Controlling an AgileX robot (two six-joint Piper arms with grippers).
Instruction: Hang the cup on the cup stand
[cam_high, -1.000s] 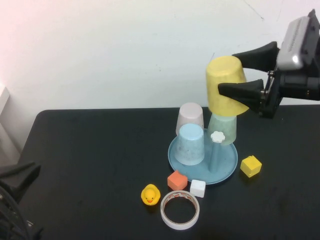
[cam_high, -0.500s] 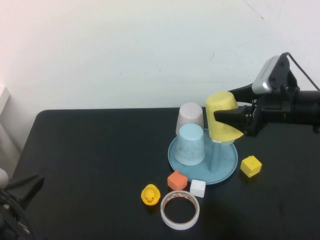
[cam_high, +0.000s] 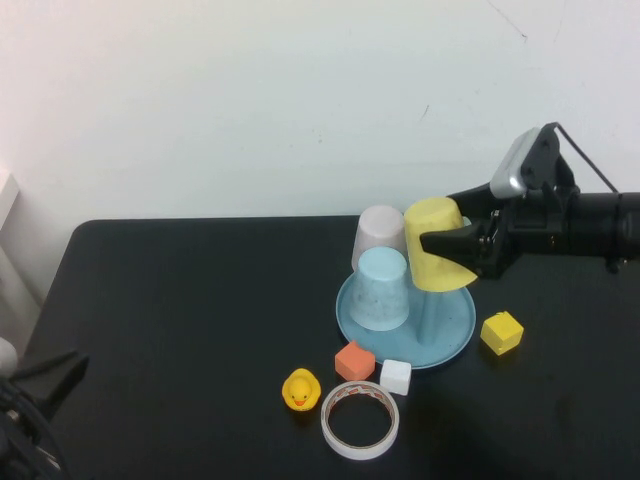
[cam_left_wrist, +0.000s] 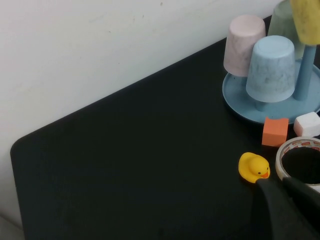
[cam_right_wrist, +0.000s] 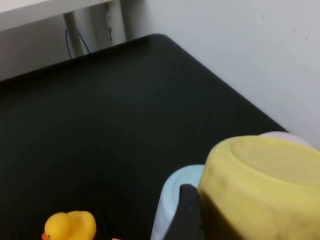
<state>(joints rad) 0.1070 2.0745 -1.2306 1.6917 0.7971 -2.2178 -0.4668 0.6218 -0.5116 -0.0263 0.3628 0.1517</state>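
The yellow cup (cam_high: 432, 245) is upside down, tilted, over a peg of the light-blue cup stand (cam_high: 456, 338). It covers the white flower cap and most of the pale green cup. My right gripper (cam_high: 455, 228) reaches in from the right and is shut on the cup, one finger (cam_high: 447, 243) in front and one behind. In the right wrist view the cup (cam_right_wrist: 265, 185) fills the corner beside one finger (cam_right_wrist: 188, 212). My left gripper (cam_high: 48, 372) is parked at the near left corner, shut and empty; in the left wrist view it (cam_left_wrist: 274, 183) shows near the duck.
A light blue cup (cam_high: 382, 288) and a pinkish cup (cam_high: 380, 232) sit upside down on the stand. In front lie an orange cube (cam_high: 354, 359), a white cube (cam_high: 396, 376), a rubber duck (cam_high: 300, 388) and a tape roll (cam_high: 360, 418). A yellow cube (cam_high: 501, 332) lies to the right.
My right gripper has come down and left with the yellow cup, from above the stand onto the peg. The white cap and pale green cup are now covered.
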